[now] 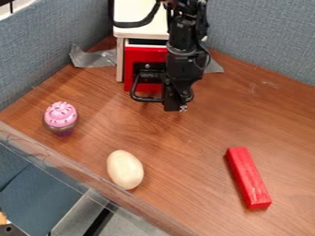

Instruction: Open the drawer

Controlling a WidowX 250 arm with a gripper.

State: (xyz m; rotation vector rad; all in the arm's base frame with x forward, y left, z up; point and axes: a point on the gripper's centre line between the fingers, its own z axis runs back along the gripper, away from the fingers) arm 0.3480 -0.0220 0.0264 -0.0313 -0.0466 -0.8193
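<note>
Table (178, 143), cabinet (142, 32), cupcake (61, 117), probable egg (125, 169), red block (248, 178)

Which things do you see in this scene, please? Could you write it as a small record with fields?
drawer: red front, dark gap above it; how far open is unclear
handle: black, bow-shaped, low on the drawer front
gripper: black, pointing down by the handle's right end; contact unclear
cabinet: white top, at the back
left: cupcake with pink top
near edge: pale egg-shaped object
right: long red block, lying flat
surface: brown wood-grain table
</note>
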